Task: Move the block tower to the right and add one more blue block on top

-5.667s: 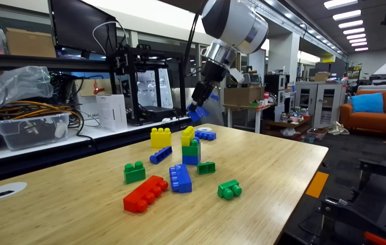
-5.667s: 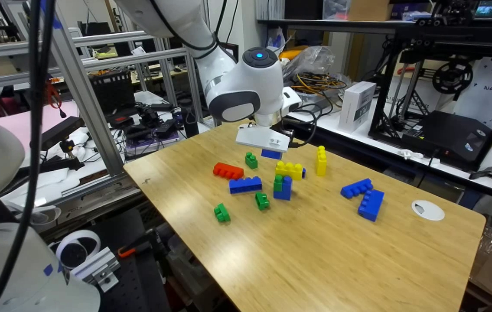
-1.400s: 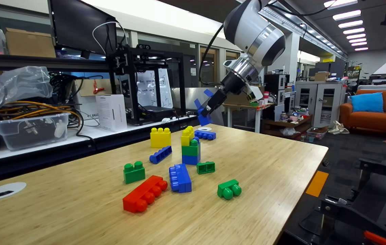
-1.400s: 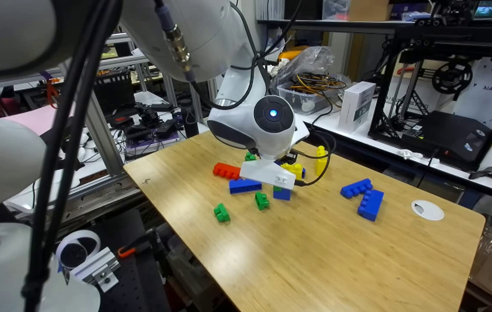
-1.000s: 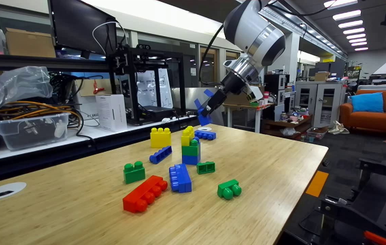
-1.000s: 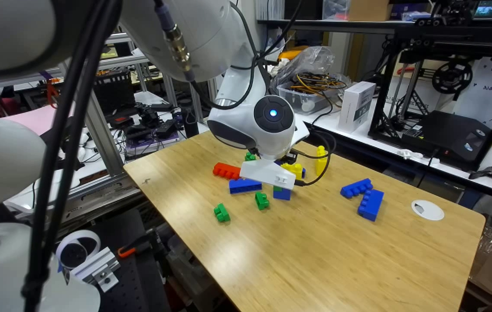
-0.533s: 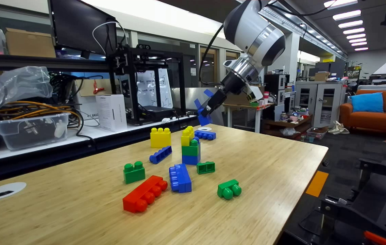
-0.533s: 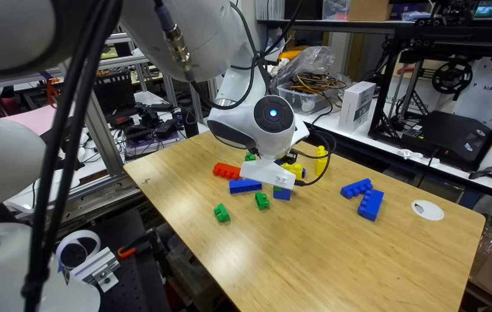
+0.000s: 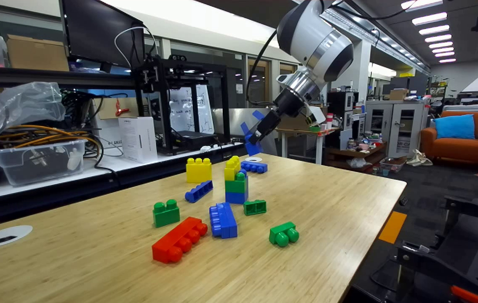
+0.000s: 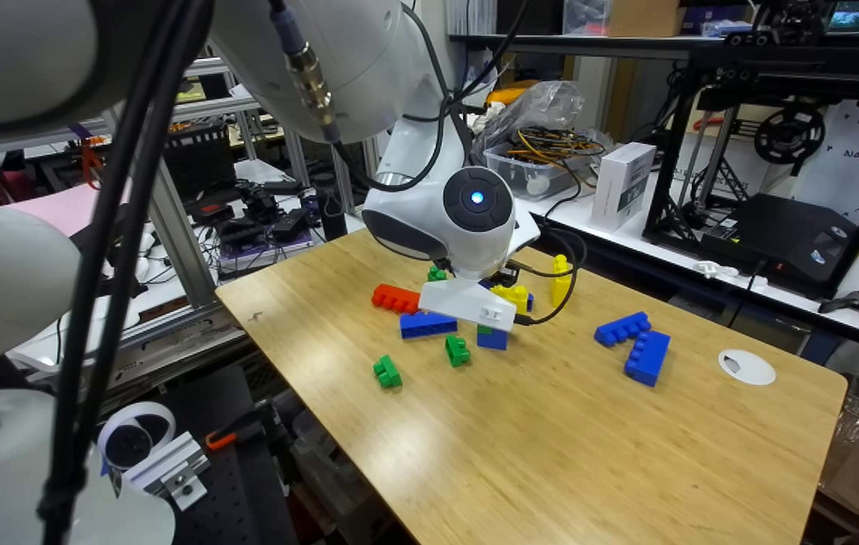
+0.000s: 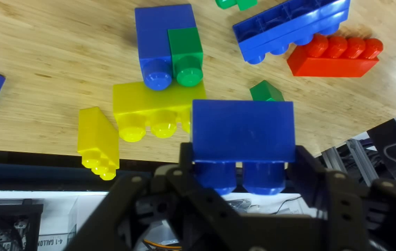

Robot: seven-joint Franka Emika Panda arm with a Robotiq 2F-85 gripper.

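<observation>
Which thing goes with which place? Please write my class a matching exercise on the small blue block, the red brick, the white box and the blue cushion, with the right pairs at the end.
Things
1. small blue block
2. red brick
3. white box
4. blue cushion

Places
A. on the orange sofa
B. standing beside the tub of cables
C. held in the gripper
D. lying on the table

Right pairs: 1-C, 2-D, 3-B, 4-A

A solid blue block (image 11: 243, 130) contrasts with the black gripper (image 11: 243, 156) — the block tower (image 9: 236, 186) mixes yellow, green and blue — and the table (image 9: 302, 189) shows pale wood grain.
</observation>
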